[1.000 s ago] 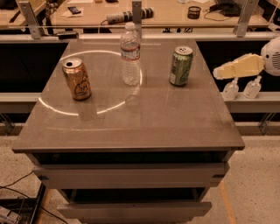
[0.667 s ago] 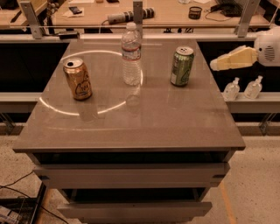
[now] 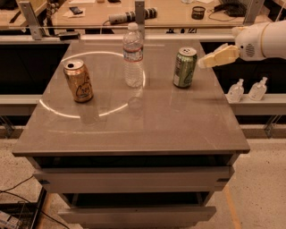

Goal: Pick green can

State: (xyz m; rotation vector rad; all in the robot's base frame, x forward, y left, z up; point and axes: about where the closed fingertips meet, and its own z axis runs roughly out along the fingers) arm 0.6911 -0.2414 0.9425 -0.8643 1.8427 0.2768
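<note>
Nearest the camera, the speckled floor [image 3: 259,201] showed, and some cables [image 3: 18,197] ran off the lower left corner, cut by the edge. Above them came two drawer fronts [image 3: 134,179] of the grey cabinet, the lower one partly cropped at the bottom. Then the table top [image 3: 134,129], glossy, with a bright ring of light reflected across its left half.

On that ring's left side stood the golden-brown can [image 3: 78,81], upright; its cream marking was there but I couldn't read a word of it. Further back, near the middle, the clear water bottle [image 3: 133,56] stood upright with a pale label, also illegible. To its right, near the table's right edge, stood the green can [image 3: 185,67], upright with its silver top showing (no brand I could make out on its patterned side).

My gripper [image 3: 203,62] hung just to the right of the green can, level with its upper half, close but apart. Whether my jaws were open or closed, I couldn't tell. My white arm [image 3: 263,40] ran off the right edge.

Below it, two small bottles [image 3: 246,90] sat on a lower ledge. Farthest back, a cluttered workbench [image 3: 170,13] was cropped at the top.
</note>
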